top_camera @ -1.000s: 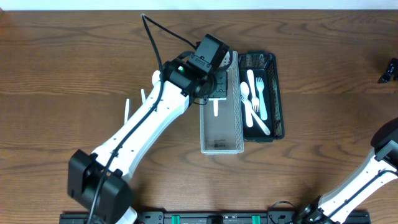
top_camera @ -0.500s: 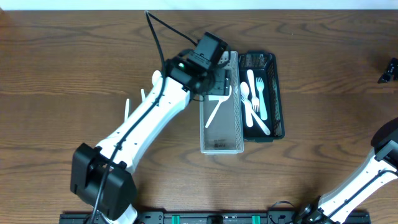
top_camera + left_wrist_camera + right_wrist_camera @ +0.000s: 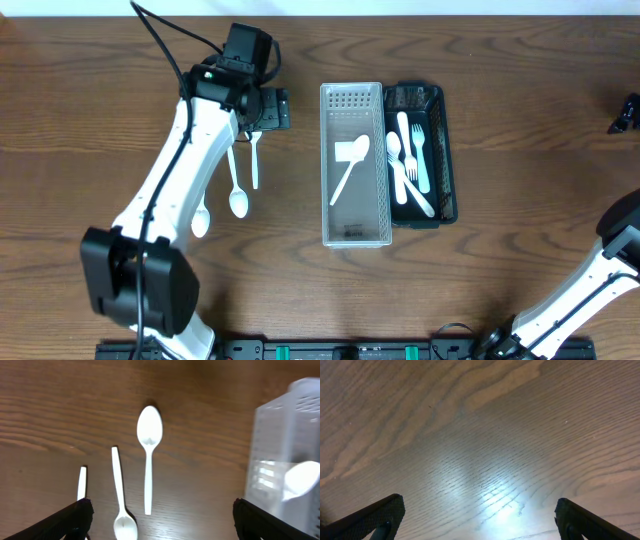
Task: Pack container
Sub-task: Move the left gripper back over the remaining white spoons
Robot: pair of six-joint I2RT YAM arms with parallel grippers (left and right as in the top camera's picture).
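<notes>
Far left of the overhead view: three loose white plastic spoons (image 3: 238,200) lie flat on the wooden table (image 3: 90,120), roughly parallel and close together. They look like the next things to pack.

Just right of them, in the upper left, the left gripper (image 3: 160,517) hovers above the spoons with its jaws spread wide and nothing between them. From the left wrist, the rightmost spoon (image 3: 148,467) sits almost centred under the opening, bowl toward the top of the frame.

These should handle as feather-light, thin, fairly stiff and slick pieces, likely to skid or flip if nudged. I'd pinch across the narrow handle around its middle, fingers low to the wood, not on the rounded bowl.

Centre frame: the clear container (image 3: 328,150) stands upright with one spoon (image 3: 349,165) lying slantwise inside.

Touching its right side, a black tray (image 3: 447,150) holds white forks and spoons.

Upper right edge: the right gripper (image 3: 480,515) hangs fully open and empty over bare wood, well away from everything.
</notes>
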